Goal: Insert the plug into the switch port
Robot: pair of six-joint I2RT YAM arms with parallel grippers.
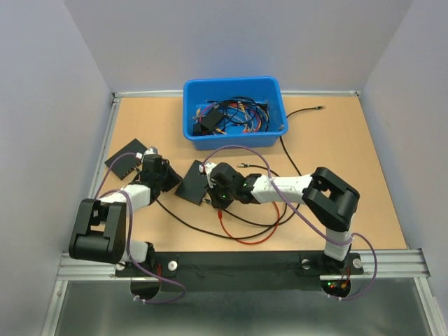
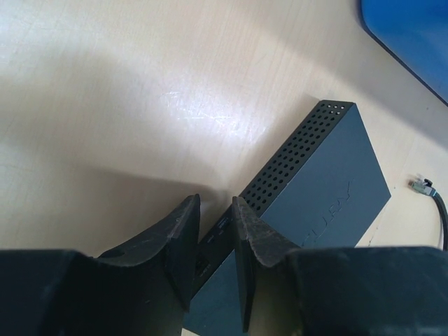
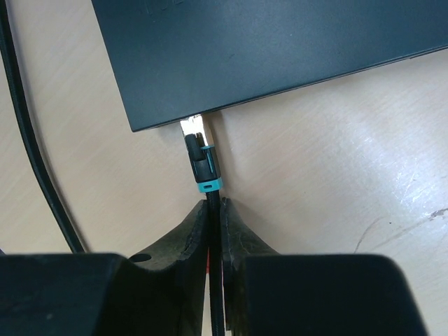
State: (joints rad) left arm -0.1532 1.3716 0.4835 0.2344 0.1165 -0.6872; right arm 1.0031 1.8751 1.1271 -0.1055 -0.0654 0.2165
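Observation:
The switch (image 1: 190,183) is a flat black box in the middle of the table. My right gripper (image 3: 213,204) is shut on a thin black cable just behind a black connector with a teal band (image 3: 203,164). That connector's metal tip touches the switch's near edge (image 3: 266,49). The red-booted plug is partly hidden. Only its red boot and cable (image 1: 255,240) show, the cable looping on the table, with a red sliver between my right fingers. My left gripper (image 2: 215,203) is partly open at the switch's vented side. In the top view the left gripper (image 1: 162,175) and right gripper (image 1: 213,189) flank the switch.
A second flat black box (image 1: 126,157) lies at the far left. A blue bin (image 1: 234,82) full of cables stands at the back. A black cable (image 1: 301,112) runs from it to the right. A loose black plug (image 2: 422,185) lies beyond the switch.

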